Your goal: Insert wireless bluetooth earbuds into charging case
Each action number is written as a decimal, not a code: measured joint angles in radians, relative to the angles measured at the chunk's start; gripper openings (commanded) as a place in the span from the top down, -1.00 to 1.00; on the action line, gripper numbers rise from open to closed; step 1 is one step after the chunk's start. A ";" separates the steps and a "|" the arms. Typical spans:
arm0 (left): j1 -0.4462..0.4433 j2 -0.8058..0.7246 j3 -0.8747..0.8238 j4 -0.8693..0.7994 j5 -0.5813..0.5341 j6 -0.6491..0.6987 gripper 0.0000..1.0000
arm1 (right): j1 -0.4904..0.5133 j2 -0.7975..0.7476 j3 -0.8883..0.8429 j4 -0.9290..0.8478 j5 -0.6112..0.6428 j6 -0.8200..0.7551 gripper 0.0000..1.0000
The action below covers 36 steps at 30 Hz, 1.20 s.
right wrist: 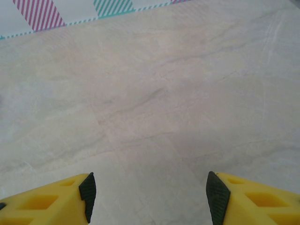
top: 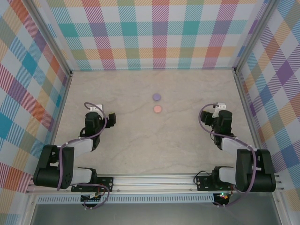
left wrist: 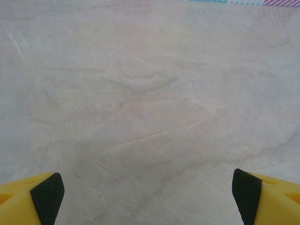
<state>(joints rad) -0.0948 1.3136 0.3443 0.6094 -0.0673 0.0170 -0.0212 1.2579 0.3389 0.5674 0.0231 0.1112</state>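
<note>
**Bench point(top: 140, 145):** marble-patterned surface, enclosed on three sides by checked walls point(top: 159, 33).

**Cases:** two round, coin-like cases lie near the bench centre, toward the far wall. The purple case point(top: 156, 96) is the farther one. The pink case point(top: 157, 109) lies just beside it on the near side, apart from it. Whether the lids are up cannot be told at this size, and no earbud can be made out.

**Left end effector point(left wrist: 145, 192):** fingers point(left wrist: 47, 197) spread wide apart, with bare bench between them. It holds nothing. In the top view, the arm sits well left of the cases.

**Right end effector point(right wrist: 147, 194):** fingers point(right wrist: 87, 194) apart, with bare bench between them. It holds nothing. In the top view, the arm sits well right of the cases.
</note>
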 measured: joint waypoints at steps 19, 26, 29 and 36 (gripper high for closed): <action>0.072 0.229 -0.037 0.323 0.114 0.002 -0.87 | -0.045 0.157 0.001 0.195 -0.071 -0.005 -0.38; 0.072 0.245 0.009 0.271 0.137 0.003 -1.00 | -0.044 0.233 0.007 0.261 -0.103 -0.025 -0.52; 0.071 0.249 0.055 0.241 0.129 0.005 -1.00 | -0.029 0.266 0.023 0.243 -0.101 -0.044 -0.84; 0.068 0.249 0.065 0.207 0.114 0.007 -1.00 | -0.005 0.266 0.058 0.232 -0.094 -0.071 -0.99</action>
<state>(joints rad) -0.0265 1.5627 0.4095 0.8162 0.0467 0.0238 -0.0261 1.5242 0.3965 0.7990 -0.0708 0.0402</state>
